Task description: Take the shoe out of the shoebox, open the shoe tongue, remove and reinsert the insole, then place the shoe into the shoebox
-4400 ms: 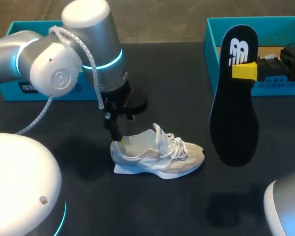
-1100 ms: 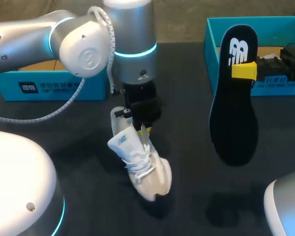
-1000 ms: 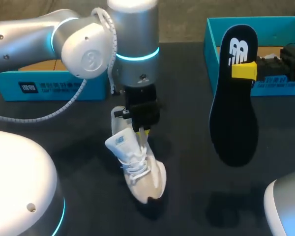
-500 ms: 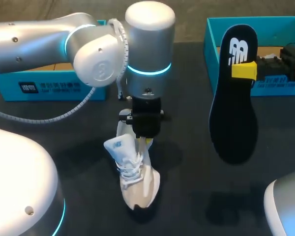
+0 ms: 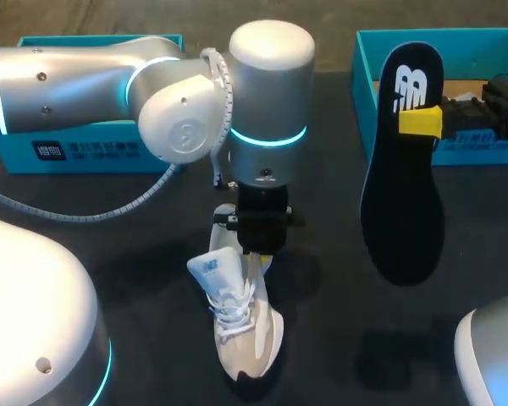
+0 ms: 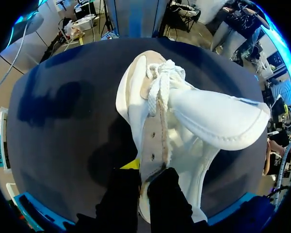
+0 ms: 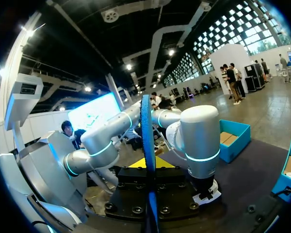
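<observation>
Mid-table [image 5: 330, 135]: shoe [image 5: 241, 330] hangs from left gripper [image 5: 254, 258], toe toward near edge. Right of it, insole [image 5: 402, 194] upright in right gripper [image 5: 422, 123], before far-right shoebox [image 5: 474, 35]. Second box [image 5: 76, 150] far left.

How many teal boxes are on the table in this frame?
2: one teal box at back left, behind the left arm; the other at back right, behind the raised insole.

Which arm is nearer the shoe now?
Left. The left arm clamps the white shoe at its collar with its jaws; the right arm holds the black insole aloft, off to the shoe's right.
</observation>
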### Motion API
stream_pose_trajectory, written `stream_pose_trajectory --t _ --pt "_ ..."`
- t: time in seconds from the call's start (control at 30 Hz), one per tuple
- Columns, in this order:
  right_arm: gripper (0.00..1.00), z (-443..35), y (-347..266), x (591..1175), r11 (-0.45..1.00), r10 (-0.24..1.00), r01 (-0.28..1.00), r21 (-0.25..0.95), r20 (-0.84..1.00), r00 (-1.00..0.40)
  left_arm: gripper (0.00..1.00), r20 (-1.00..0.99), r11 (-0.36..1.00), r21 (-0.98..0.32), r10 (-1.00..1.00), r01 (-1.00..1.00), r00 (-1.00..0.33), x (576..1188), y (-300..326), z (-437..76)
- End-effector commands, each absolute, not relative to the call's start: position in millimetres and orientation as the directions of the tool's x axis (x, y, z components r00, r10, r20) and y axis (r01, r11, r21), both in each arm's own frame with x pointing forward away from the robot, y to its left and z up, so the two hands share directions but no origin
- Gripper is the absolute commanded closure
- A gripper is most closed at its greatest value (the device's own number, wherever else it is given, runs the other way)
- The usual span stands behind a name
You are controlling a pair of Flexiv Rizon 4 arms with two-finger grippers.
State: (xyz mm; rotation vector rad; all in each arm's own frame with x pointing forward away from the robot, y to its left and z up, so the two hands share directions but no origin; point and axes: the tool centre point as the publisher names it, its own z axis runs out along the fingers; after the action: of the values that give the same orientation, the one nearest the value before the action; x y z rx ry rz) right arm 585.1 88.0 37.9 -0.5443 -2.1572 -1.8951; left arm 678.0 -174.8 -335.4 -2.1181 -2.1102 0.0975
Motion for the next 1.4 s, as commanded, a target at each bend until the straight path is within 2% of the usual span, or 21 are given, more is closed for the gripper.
stream_pose_trajectory --t 0.03,0.33,0.73,0.8,0.83,0.87,0.9,1.13,1.4 --pt "1.00 38.8 90.1 588.5 0.105 0.128 0.415 0.904 0.401 -0.907 1.00 0.076 -0.004 -0.160 0.997 0.987 0.016 671.2 -183.4 -346.0" --pt "1.00 38.8 90.1 588.5 0.105 0.128 0.415 0.904 0.401 -0.907 1.00 0.097 -0.023 -0.190 0.994 0.982 0.042 661.2 -191.1 -360.9" --pt "1.00 38.8 90.1 588.5 0.105 0.128 0.415 0.904 0.401 -0.907 1.00 0.048 0.037 -0.185 0.998 0.982 -0.029 670.0 -202.7 -375.1" --pt "1.00 38.8 90.1 588.5 0.105 0.128 0.415 0.904 0.401 -0.907 0.77 0.030 0.044 -0.181 0.999 0.982 -0.040 672.1 -203.8 -375.1" --pt "1.00 38.8 90.1 588.5 0.105 0.128 0.415 0.904 0.401 -0.907 0.59 0.014 0.054 -0.182 0.999 0.982 -0.053 673.9 -205.2 -374.0" --pt "1.00 38.8 90.1 588.5 0.105 0.128 0.415 0.904 0.401 -0.907 0.14 0.000 0.060 -0.184 0.998 0.981 -0.062 675.1 -206.4 -372.0" --pt "1.00 38.8 90.1 588.5 0.105 0.128 0.415 0.904 0.401 -0.907 0.00 -0.016 0.063 -0.186 0.998 0.981 -0.068 676.2 -207.5 -370.0" --pt "1.00 38.8 90.1 588.5 0.105 0.128 0.415 0.904 0.401 -0.907 0.00 -0.217 0.098 -0.209 0.966 0.973 -0.144 690.9 -217.4 -337.9" --pt "1.00 38.8 90.1 588.5 0.105 0.128 0.415 0.904 0.401 -0.907 0.00 -0.502 0.096 -0.241 0.839 0.966 -0.209 706.6 -223.3 -288.9"
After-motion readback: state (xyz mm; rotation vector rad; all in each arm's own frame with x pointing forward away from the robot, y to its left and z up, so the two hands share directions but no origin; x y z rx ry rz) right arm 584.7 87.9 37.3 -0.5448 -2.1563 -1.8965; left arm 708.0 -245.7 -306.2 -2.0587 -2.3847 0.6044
